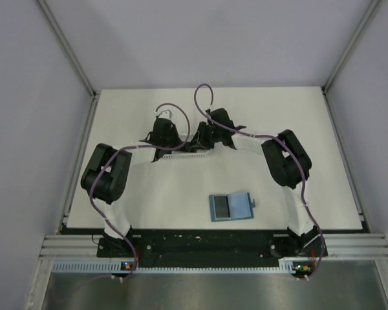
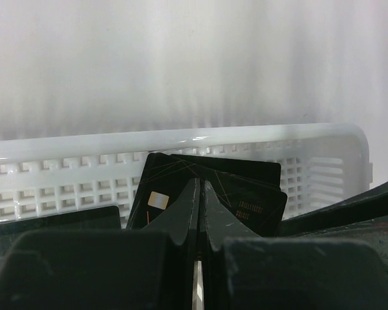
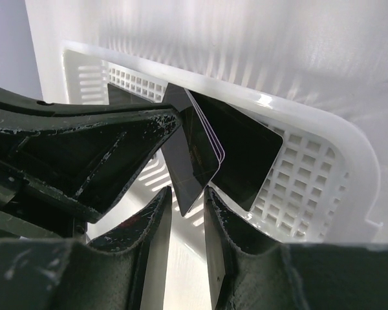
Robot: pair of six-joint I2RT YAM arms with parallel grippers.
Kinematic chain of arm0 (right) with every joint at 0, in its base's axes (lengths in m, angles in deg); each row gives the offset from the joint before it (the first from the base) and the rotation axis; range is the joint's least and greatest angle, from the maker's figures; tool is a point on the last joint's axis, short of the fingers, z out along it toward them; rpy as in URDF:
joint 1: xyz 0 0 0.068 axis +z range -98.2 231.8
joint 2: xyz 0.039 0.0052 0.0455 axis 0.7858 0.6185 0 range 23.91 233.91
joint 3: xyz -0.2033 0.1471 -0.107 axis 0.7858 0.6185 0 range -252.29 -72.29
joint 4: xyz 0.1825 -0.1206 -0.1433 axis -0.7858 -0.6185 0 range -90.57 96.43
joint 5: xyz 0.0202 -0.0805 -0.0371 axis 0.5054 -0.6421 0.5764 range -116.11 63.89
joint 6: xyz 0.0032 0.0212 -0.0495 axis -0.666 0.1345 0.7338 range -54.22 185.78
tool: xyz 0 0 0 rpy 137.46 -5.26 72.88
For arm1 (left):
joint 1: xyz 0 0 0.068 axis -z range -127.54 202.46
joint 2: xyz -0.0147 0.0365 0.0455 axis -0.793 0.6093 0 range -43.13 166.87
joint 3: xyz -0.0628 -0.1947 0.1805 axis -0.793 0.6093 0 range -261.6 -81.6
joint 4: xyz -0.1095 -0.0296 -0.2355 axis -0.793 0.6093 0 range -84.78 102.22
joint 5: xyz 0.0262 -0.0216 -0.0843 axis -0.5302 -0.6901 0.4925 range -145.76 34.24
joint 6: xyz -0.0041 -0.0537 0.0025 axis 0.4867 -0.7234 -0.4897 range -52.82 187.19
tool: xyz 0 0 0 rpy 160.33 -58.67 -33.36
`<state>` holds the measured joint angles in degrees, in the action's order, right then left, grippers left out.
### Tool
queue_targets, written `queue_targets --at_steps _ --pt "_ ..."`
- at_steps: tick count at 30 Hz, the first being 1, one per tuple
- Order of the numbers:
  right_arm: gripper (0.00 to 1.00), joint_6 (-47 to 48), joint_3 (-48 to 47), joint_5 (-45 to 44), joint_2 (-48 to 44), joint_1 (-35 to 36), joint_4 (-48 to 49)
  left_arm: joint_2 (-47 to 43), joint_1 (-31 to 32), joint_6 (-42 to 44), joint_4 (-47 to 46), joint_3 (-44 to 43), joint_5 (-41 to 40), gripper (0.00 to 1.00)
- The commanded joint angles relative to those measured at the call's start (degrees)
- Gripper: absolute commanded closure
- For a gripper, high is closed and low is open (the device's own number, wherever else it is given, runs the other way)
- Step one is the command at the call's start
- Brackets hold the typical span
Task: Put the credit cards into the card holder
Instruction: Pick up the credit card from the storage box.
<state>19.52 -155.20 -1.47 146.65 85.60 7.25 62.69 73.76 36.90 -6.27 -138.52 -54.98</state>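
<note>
Here the credit cards are far from the card holder. At least 2 black cards stand tilted on edge inside the white basket, leaning toward its far corner. The holder lies open on the worktop, well apart, at about 5 o'clock from the basket in the top view. The left hand has its fingers pressed together, and its tip rests against the upper part of the front card. It seems to prop the pack rather than pinch it, though I cannot tell this for sure. The right hand has its fingers apart with a narrow gap, and the lower corner of the front card sits at 12 o'clock of this gap, in it or just beyond it. I judge the step in hand to be taking 1 card out of the basket. To do it well, the right hand should turn until the gap lines up with the card's edge, go deeper over the corner, and close on 1 card only. The left hand should hold the other cards back during a straight lift past the basket wall, because thin cards slip and stick together easily.
</note>
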Motion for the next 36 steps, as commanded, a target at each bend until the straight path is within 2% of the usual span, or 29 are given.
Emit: queue_targets --at_steps 1,14,20,23,28,36 --pt "0.74 -3.3 -1.55 -1.96 1.01 0.83 7.7 2.64 0.67 -0.22 4.81 0.5 4.94 1.0" --pt "0.75 -14.29 -1.64 -9.35 4.0 0.83 8.76 3.25 0.23 -0.22 4.45 0.24 6.25 1.0" --pt "0.91 -14.74 -1.2 -9.53 4.18 0.83 9.81 1.85 -0.12 -0.21 4.19 1.2 6.52 1.0" --pt "0.96 -14.56 -0.93 -9.53 4.09 0.83 9.82 -1.48 -0.64 -1.44 2.7 3.22 7.04 1.0" --pt "1.0 -14.39 -0.32 -9.26 4.09 0.74 9.82 -6.67 -1.7 -2.15 2.96 4.28 6.52 1.0" --pt "1.0 -13.86 0.91 -9.09 3.39 0.12 10.26 -10.19 -5.47 -3.29 4.19 4.72 5.2 1.0"
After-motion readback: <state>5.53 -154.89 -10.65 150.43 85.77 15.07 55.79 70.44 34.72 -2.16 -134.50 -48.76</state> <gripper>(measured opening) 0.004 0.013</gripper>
